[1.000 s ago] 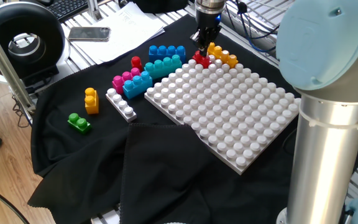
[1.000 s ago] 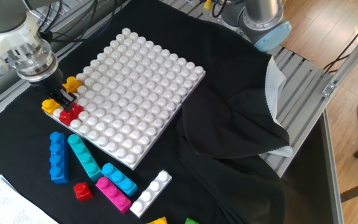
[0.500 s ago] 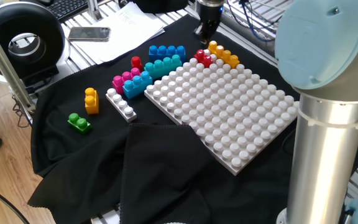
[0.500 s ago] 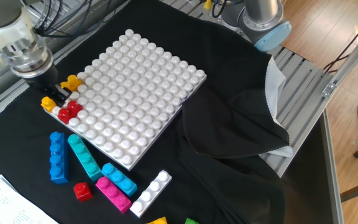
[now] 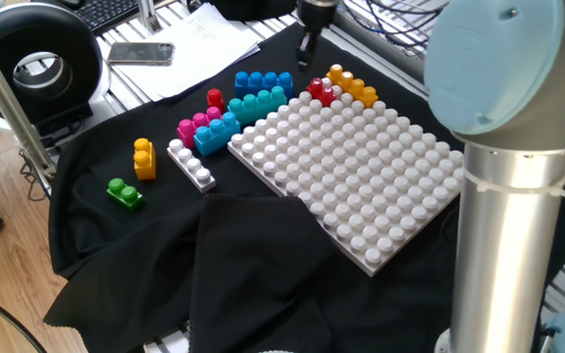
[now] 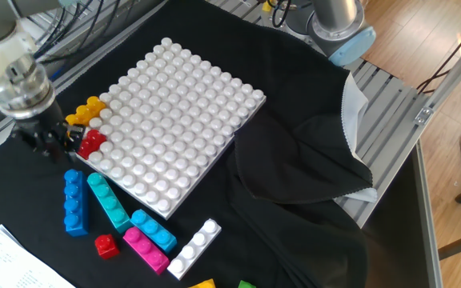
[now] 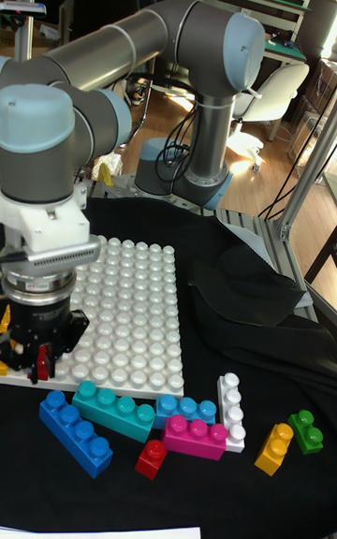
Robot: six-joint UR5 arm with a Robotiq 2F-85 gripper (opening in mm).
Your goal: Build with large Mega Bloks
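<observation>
Nearest, in the other fixed view: loose bricks on the black cloth [image 6: 294, 184], in front of the board [image 6: 174, 112]. Among them a blue four-stud [image 6: 74, 202] with a teal four-stud [image 6: 109, 202] just beside it. Blue likely next: lies just in front of the gripper [image 6: 42, 140], cameraward, long axis running away from the fingers towards the camera, so probably calls for a short drop and a turn of the wrist to span its narrow sides.

Farther back: gripper hangs off the board's corner, above the cloth, carrying nothing visible. The fingers stand parted.

Beyond that: red brick [image 6: 92, 142] seated on the board's corner, a row of white studs away from the orange brick [image 6: 86, 110].

Against a second ago: then down over the red at that corner; now lifted and shifted off the board towards the loose bricks, red left in place.
</observation>
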